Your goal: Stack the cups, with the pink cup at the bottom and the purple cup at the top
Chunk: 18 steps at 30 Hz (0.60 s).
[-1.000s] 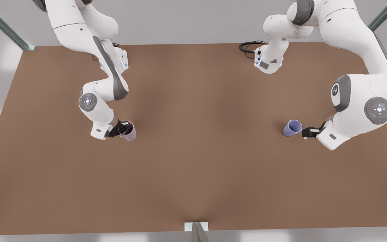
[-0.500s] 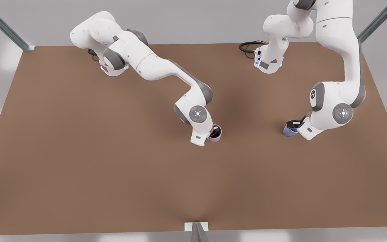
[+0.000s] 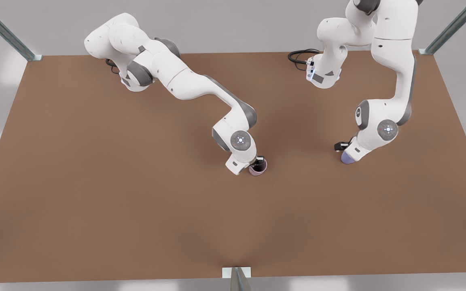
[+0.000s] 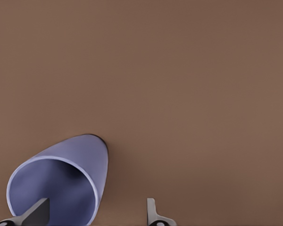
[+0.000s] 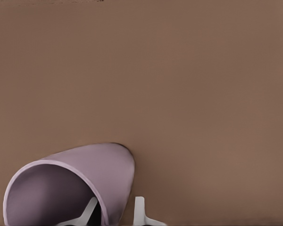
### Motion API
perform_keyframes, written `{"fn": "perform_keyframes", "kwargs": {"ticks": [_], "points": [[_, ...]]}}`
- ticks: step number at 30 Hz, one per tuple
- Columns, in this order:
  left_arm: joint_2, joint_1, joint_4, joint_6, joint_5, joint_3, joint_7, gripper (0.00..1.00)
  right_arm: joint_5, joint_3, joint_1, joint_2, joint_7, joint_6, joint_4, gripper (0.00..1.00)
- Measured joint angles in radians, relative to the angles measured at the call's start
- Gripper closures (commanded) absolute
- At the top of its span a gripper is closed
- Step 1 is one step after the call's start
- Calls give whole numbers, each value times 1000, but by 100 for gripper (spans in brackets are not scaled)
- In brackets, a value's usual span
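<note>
Pink cup stands near the tabletop's middle; the right gripper straddles its wall. Purple cup stands toward the right edge; the left gripper, fingers wide, straddles its wall. Both look light, stiff and smooth; hold the rim.

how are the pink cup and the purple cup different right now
The pink cup is dusty mauve; the purple cup is bluish. The right hand's fingers straddle the pink cup's wall, near the table's middle; the left hand's fingers straddle the purple cup's wall, farther toward the front view's right. Both are handleless and tapered.
</note>
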Motion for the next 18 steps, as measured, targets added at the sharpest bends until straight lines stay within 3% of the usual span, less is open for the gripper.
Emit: {"fn": "perform_keyframes", "kwargs": {"ticks": [5, 6, 8, 10, 11, 14, 15, 16, 18], "points": [[21, 0, -28, 38, 0, 1, 1, 0, 2, -7, 0, -6, 66, -4, -1, 56], [25, 0, -31, 43, 0, 1, 1, 11, 2, -8, 0, -9, 77, -11, -1, 55], [34, 0, -33, 51, 1, 2, 0, 44, 3, -12, 2, -32, 97, -37, -2, 50], [41, 0, -32, 58, 4, 3, -3, 54, 3, -47, 11, -89, 112, -79, -4, 46], [44, 0, -32, 61, 8, 3, -6, 64, 4, -63, 11, -139, 117, -102, -13, 45], [46, 0, -32, 69, 7, 3, -9, 67, 1, -146, -50, -477, 96, -152, -338, 39], [46, 0, -31, 70, 6, 3, -10, 68, -1, -161, -129, -605, 70, -162, -473, 31], [45, 0, -29, 71, 5, 3, -10, 68, -2, -169, -230, -703, 40, -175, -554, 5], [38, 0, -20, 70, 3, 3, -11, 70, -38, -144, -449, -828, -31, -217, -615, 0]]}}
